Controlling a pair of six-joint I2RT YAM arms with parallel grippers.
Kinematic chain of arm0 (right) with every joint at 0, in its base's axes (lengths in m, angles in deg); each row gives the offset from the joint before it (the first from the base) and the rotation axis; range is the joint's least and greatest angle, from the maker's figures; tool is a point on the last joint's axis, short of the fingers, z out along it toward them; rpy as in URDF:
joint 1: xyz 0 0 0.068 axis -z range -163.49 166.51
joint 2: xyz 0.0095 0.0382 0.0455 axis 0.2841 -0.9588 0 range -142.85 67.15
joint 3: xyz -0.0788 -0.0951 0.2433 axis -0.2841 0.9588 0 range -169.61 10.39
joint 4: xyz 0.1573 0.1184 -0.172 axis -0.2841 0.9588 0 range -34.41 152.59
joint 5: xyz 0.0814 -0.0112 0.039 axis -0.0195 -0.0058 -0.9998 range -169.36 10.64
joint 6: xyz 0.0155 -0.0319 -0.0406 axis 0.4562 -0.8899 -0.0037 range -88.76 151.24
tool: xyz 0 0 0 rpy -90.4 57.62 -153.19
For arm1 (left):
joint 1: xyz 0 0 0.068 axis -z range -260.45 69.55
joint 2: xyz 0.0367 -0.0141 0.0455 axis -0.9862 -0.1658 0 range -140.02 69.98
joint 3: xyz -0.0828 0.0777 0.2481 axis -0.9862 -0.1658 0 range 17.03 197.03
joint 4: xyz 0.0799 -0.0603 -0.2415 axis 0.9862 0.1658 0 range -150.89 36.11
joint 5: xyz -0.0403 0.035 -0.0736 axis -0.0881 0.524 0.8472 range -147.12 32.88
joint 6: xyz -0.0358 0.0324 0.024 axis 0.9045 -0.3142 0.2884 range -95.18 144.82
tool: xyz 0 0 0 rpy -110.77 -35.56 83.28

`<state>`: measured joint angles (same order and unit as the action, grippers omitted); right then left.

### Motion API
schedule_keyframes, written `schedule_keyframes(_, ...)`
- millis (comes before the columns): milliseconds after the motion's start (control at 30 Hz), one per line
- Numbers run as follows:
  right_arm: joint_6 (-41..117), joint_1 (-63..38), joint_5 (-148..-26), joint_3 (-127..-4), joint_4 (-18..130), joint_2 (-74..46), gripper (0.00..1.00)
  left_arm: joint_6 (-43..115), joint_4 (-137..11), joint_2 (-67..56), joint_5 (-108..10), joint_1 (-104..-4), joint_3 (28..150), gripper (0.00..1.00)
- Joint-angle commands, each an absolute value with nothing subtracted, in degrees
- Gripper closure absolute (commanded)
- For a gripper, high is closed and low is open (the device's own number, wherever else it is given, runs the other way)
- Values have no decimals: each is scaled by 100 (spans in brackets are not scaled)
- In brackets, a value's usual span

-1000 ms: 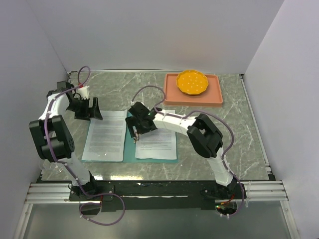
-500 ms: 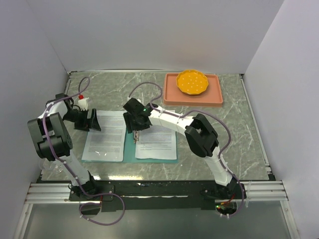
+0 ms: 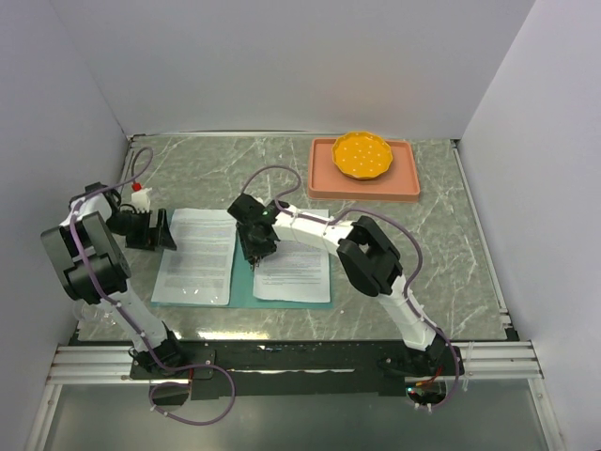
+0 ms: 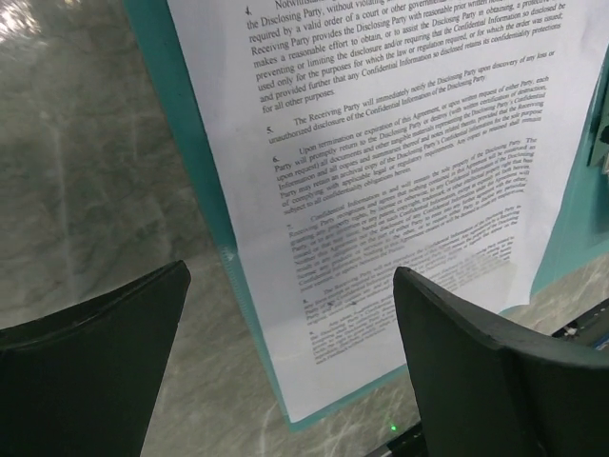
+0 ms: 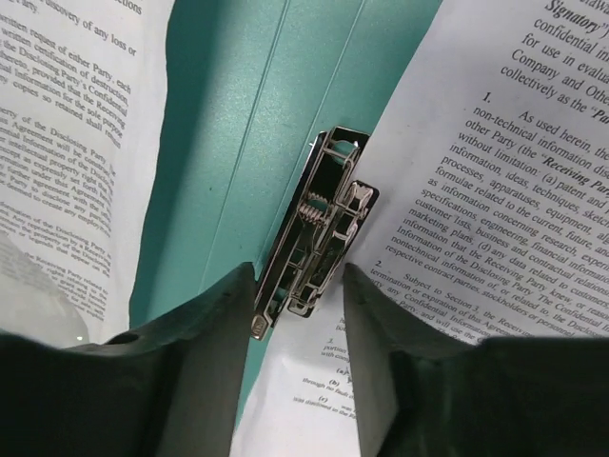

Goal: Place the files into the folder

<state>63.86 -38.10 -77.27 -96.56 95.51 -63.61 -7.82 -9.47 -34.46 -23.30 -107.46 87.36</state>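
Note:
The teal folder (image 3: 242, 284) lies open on the table. One printed sheet (image 3: 197, 256) lies on its left half and another (image 3: 296, 271) on its right half. My right gripper (image 3: 255, 246) is low over the folder's spine. In the right wrist view my right gripper (image 5: 297, 324) has its fingers (image 5: 205, 352) narrowed on the near end of the metal clip (image 5: 319, 228); the right sheet (image 5: 495, 171) lies against that clip. My left gripper (image 3: 160, 230) is wide open and empty at the left sheet's outer edge. In the left wrist view my left gripper (image 4: 295, 362) hangs over the sheet (image 4: 400, 162) and the folder's edge (image 4: 190, 190).
A salmon-pink tray (image 3: 408, 183) holding a yellow dish (image 3: 362, 154) stands at the back right. White walls close in the left, back and right. A small white piece with a red top is part of my left gripper.
My left gripper has come down lower and a little to the left, at the left sheet's outer edge. My right gripper has shifted a little left and down onto the clip.

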Motion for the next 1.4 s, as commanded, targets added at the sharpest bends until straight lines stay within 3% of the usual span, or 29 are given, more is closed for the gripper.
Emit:
schedule_keyframes(0, 6551, -3816, -7769, -9737, 9629, -6469, 56, -1209, -789, -3522, -2030, -10779, 8945, 4)
schedule_keyframes(133, 6569, -3799, -7795, -9675, 9646, -6486, 73, -1236, -833, -3680, -2012, -10779, 9015, 4)
schedule_keyframes(633, 7254, -3395, -8357, -7461, 8083, -5819, 89, -1543, -51, -3830, -1757, -10831, 9174, 4)
schedule_keyframes(1100, 8397, -2692, -9245, -5326, 6053, -5152, 96, -1842, 802, -3337, -1951, -11271, 9394, 4)
schedule_keyframes(1367, 8880, -2393, -9702, -4297, 4840, -4984, 96, -1649, 512, -4084, -1670, -11034, 9183, 4)
